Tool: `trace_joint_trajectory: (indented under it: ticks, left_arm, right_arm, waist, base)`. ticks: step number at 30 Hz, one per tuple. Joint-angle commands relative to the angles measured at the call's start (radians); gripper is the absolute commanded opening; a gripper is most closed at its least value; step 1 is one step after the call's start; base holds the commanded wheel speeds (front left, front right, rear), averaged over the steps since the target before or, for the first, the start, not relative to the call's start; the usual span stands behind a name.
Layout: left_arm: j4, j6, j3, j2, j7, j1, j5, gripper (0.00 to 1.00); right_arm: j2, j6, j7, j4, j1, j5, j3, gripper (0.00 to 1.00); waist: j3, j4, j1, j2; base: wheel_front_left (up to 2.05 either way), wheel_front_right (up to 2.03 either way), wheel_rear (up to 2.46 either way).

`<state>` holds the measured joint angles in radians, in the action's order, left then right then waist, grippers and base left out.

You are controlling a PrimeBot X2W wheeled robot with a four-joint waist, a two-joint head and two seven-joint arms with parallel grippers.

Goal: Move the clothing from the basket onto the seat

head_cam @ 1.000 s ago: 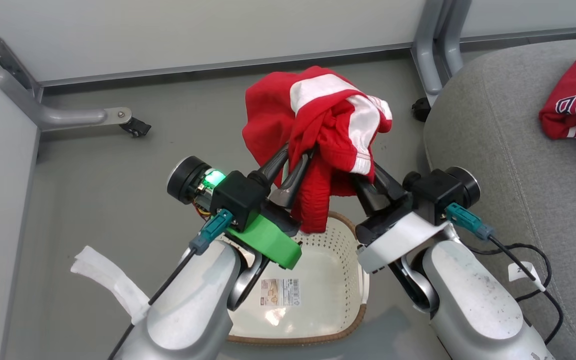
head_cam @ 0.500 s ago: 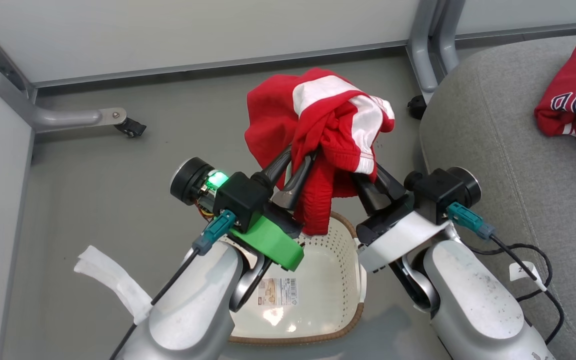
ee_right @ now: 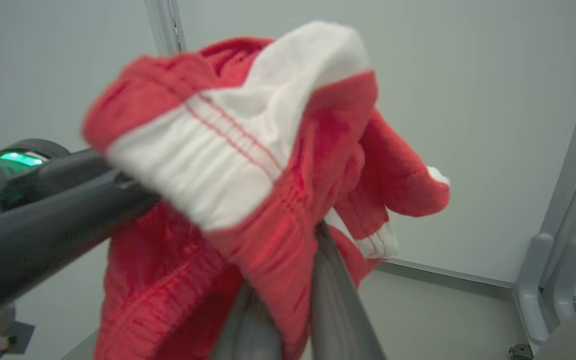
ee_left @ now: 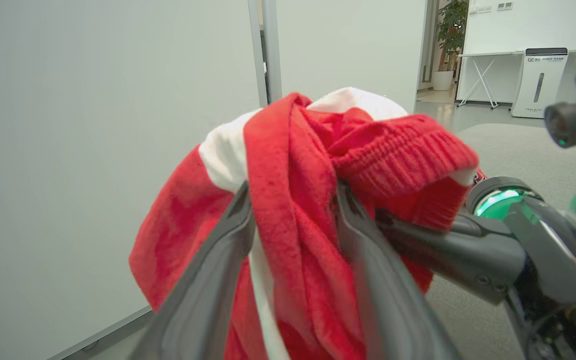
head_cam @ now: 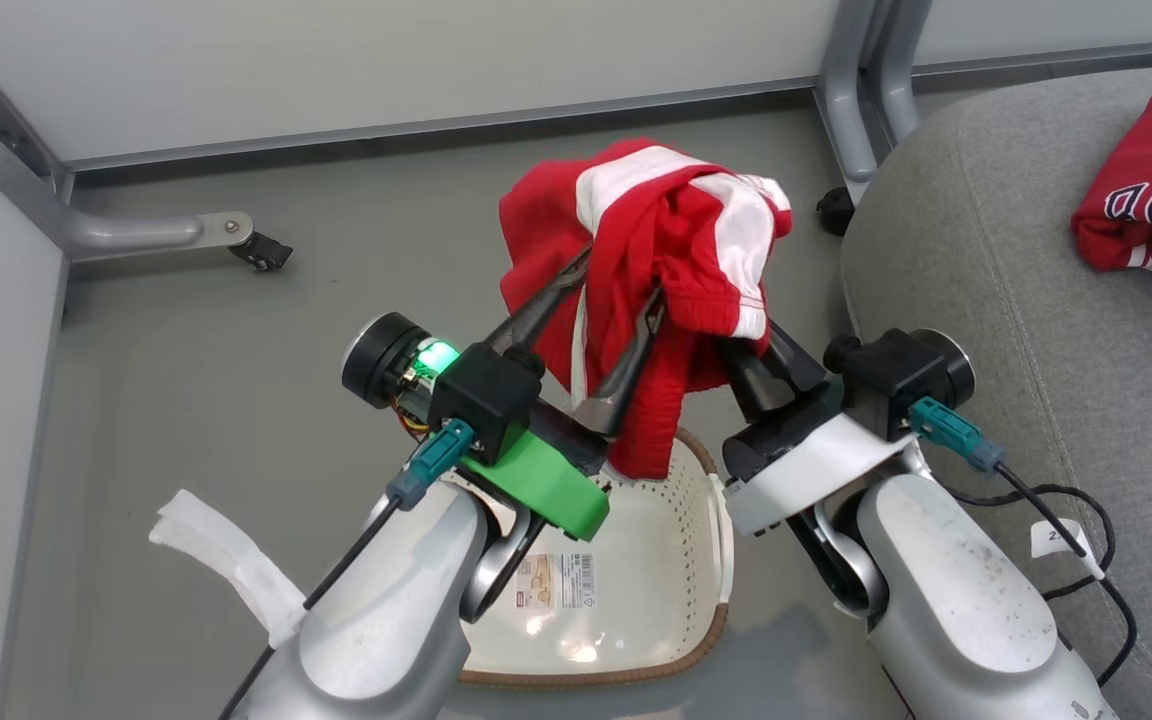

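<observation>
Midway: right gripper (head_cam: pixel 739 352) clamps the shorts (head_cam: pixel 681 215), left gripper (head_cam: pixel 622 288) gapes open; next I swing to the seat (head_cam: pixel 986 300), three o'clock.

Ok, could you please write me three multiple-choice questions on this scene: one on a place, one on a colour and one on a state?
1. Where does the jersey lie?
A) on a hook
B) on the seat
C) inside a drawer

2. What colour is the trim of the shorts?
A) blue
B) yellow
C) white

3. How do the jaws of the right gripper stand?
A) shut on the shorts
B) wide open and empty
C) shut on a bottle

Answers:
1 B: the jersey rests on the grey seat at the right of the head view.
2 C: broad white bands cross the red cloth.
3 A: red cloth is pinched in the jaws with hardly a gap.
</observation>
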<state>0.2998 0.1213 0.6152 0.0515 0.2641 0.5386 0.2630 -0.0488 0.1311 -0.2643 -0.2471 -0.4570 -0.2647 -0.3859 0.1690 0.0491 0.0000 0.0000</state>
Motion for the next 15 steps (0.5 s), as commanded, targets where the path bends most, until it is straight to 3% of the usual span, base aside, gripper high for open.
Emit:
trace_joint_trajectory:
  ticks: [1, 15]
  left_arm:
    - [-0.002, -0.006, -0.001, -0.002, 0.000, 0.012, -0.002, 1.00]
    - [0.000, -0.003, -0.005, -0.002, 0.000, 0.002, -0.019, 1.00]
  right_arm:
    - [-0.003, -0.001, 0.000, 0.003, -0.004, -0.004, 0.003, 0.00]
    - [-0.003, -0.001, 0.000, 0.003, 0.007, -0.010, 0.015, 0.00]
  waist:
    - [0.000, 0.000, 0.0000, 0.0000]
    - [-0.003, -0.013, 0.0000, 0.0000]
  base:
    - [0.00, 0.00, 0.00]
    - [0.00, 0.00, 0.00]
